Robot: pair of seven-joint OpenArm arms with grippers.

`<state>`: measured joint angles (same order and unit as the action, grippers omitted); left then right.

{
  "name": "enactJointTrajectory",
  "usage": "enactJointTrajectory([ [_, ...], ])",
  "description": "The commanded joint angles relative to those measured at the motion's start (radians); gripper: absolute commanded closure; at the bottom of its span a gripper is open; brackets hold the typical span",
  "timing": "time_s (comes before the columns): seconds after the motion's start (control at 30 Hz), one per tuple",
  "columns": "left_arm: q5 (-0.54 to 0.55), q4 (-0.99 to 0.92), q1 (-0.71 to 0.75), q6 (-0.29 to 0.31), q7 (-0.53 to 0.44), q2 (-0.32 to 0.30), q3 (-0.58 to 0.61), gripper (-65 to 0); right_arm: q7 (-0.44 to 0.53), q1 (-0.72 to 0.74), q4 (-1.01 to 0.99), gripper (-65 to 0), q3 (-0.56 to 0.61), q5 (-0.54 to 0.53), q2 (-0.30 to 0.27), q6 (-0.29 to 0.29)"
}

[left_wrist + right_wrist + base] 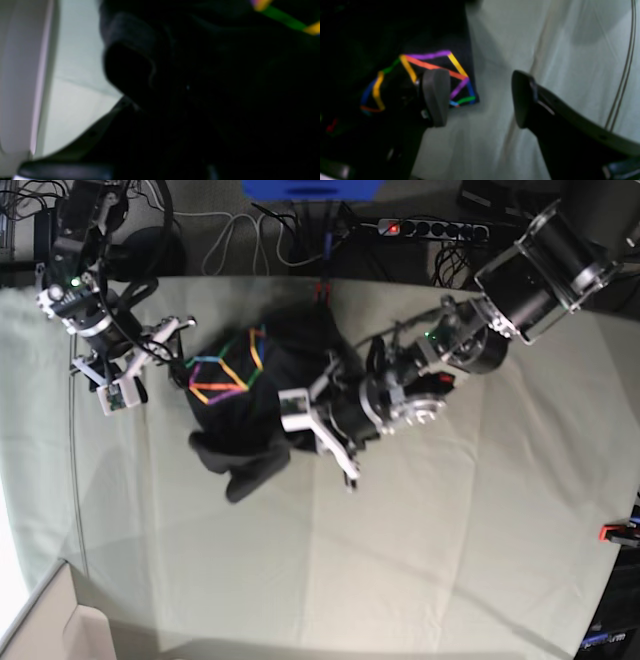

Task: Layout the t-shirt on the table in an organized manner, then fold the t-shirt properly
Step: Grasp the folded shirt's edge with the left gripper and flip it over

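While the table stretches wide and creased under its pale grey-green cloth, the t-shirt lies on it as a bunched dark heap, nearer the far edge than the near one and left of the middle in the base view, its rainbow line print turned up on the side toward my right arm. It is not laid out yet, so I judge the spreading step is at hand. The cloth looks soft, limp and light; it will sag and drag, not hold a shape, and a pinch in the middle of the heap would only lift a lump. I would take it by a hem, a sleeve or the shoulder seams, one arm on each side, and draw it flat. My left gripper is down against the heap's side toward the middle of the table, nearly closed, and its own camera shows dark fabric packed right up against it, so I take it to be pinching the shirt. My right gripper hovers over bare cloth just beside the printed edge, its pads spread wide with nothing between them.
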<state>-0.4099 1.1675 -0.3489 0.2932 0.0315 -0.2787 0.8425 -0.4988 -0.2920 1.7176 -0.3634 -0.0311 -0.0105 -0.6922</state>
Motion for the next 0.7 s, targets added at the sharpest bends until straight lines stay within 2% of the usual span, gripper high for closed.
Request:
enactJointTrajectory([
  [0.0, 0.003, -0.018, -0.026, -0.016, -0.017, 0.022, -0.019, 0.0, 0.016, 0.007, 0.014, -39.2, -0.001, -0.013, -0.004, -0.006],
  [0.17, 0.003, -0.168, -0.048, -0.012, -0.018, 0.111, -0.076, 0.0, 0.016, 0.024, 0.011, -39.2, -0.001, -0.013, -0.001, -0.006],
  [0.43, 0.003, -0.346, -0.154, -0.01, -0.032, 0.204, -0.07, 0.0, 0.016, 0.027, 0.009, -39.2, 0.0, -0.013, -0.003, -0.006],
  [0.6, 0.001, -0.447, -0.213, -0.01, -0.233, 0.233, -0.07, 0.0, 0.016, 0.027, 0.009, -39.2, 0.0, -0.013, -0.003, -0.006],
  [0.67, 0.001, -0.515, -0.244, -0.01, -0.244, 0.269, -0.07, 0.0, 0.016, 0.027, 0.009, -39.2, 0.0, -0.013, -0.003, -0.006],
])
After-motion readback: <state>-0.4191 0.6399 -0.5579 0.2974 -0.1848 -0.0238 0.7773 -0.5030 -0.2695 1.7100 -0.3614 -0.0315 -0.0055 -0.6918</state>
